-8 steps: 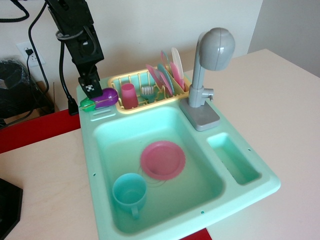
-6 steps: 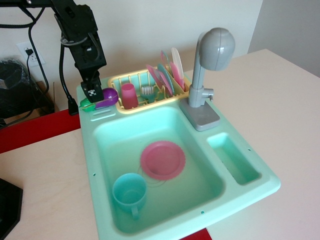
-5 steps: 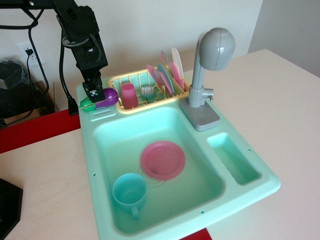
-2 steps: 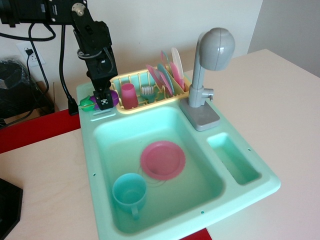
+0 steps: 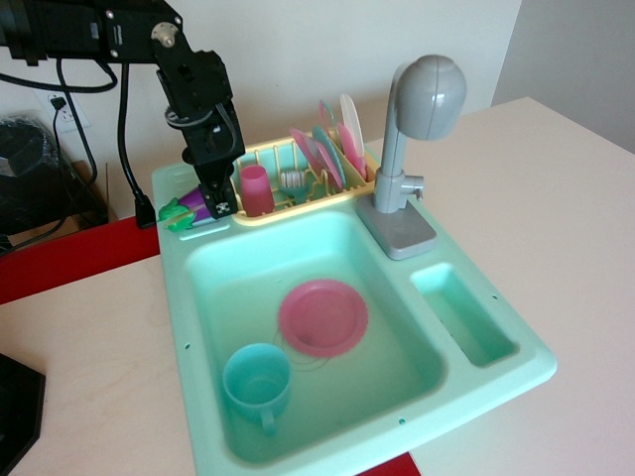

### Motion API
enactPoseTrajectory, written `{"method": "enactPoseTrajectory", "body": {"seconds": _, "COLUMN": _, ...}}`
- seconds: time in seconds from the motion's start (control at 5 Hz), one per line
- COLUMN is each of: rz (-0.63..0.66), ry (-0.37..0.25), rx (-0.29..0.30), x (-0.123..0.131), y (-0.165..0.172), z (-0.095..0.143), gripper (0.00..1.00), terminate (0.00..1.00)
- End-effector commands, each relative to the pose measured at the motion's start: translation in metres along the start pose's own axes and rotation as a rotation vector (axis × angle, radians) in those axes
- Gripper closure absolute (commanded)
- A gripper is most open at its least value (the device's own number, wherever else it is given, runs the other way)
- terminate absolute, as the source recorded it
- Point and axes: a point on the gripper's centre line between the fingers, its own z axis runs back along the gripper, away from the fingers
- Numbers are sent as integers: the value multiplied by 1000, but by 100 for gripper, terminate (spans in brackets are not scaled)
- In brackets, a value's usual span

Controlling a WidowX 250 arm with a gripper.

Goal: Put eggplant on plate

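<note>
The purple eggplant (image 5: 193, 208) with its green cap lies on the back left corner of the teal sink's rim (image 5: 177, 297). My gripper (image 5: 220, 201) hangs straight over the eggplant's right end and hides most of its body. One finger with a black-and-white marker shows in front; I cannot tell how the jaws stand. The round pink plate (image 5: 322, 317) lies flat in the sink basin, well in front and to the right of the gripper.
A teal cup (image 5: 257, 383) stands in the basin's front left. A yellow dish rack (image 5: 290, 194) right of the gripper holds a pink cup (image 5: 255, 188) and upright plates (image 5: 333, 149). A grey faucet (image 5: 417, 139) stands at the back right.
My gripper has moved right and down, from beside the eggplant's green cap to over its purple body. The eggplant has stayed in about the same place.
</note>
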Motion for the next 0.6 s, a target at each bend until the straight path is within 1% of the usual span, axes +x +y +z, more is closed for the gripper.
{"method": "enactPoseTrajectory", "body": {"seconds": 0.0, "rz": 6, "ry": -56, "rx": 41, "x": 0, "y": 2, "z": 17, "gripper": 100, "terminate": 0}}
{"method": "enactPoseTrajectory", "body": {"seconds": 0.2, "rz": -16, "ry": -84, "rx": 46, "x": 6, "y": -1, "z": 31, "gripper": 100, "terminate": 0}}
{"method": "enactPoseTrajectory", "body": {"seconds": 0.4, "rz": -55, "ry": -123, "rx": 35, "x": 22, "y": -14, "z": 45, "gripper": 100, "terminate": 0}}
